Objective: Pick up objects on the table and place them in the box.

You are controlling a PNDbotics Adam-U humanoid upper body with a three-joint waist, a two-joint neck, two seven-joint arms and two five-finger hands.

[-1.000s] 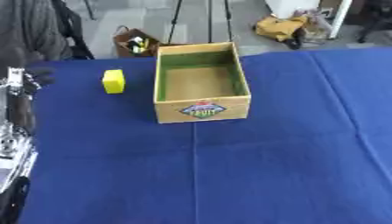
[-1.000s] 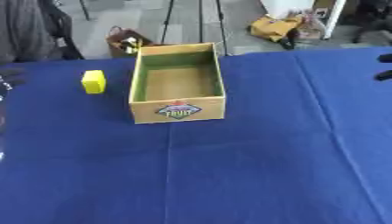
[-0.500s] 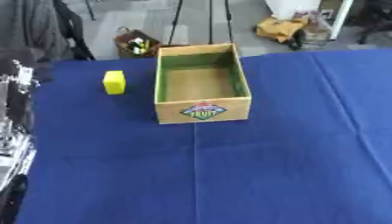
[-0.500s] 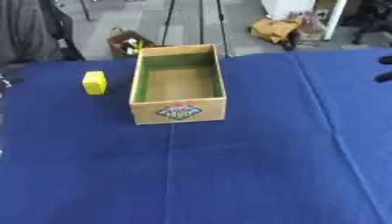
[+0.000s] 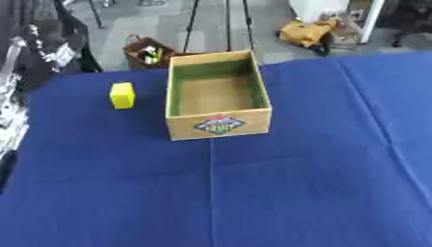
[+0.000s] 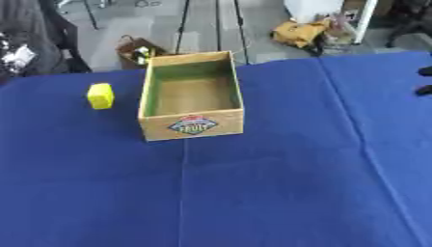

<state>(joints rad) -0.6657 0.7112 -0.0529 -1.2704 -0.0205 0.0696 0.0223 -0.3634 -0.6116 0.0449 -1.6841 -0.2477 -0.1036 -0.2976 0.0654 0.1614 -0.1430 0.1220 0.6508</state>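
The small yellow block (image 5: 122,95) stands on the blue tablecloth (image 5: 253,193), near the left side of the open cardboard box (image 5: 218,95), so the left hand (image 5: 10,113), whose fingers I cannot tell, should approach it from above.

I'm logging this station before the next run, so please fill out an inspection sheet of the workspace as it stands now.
Surface: blue cloth covers the table, with fold creases.
Job's things: cardboard box upright, open, nothing seen inside; yellow block on the cloth to the box's left, apart from it.
Clutter: nothing seen on the cloth.
Hands: left hand shows only as silver and black parts at the left edge, fingers not readable; right hand shows only dark fingertips at the right edge.
Cables: nothing seen.
Surroundings: tripod legs, a basket and a yellow bag on the floor beyond.
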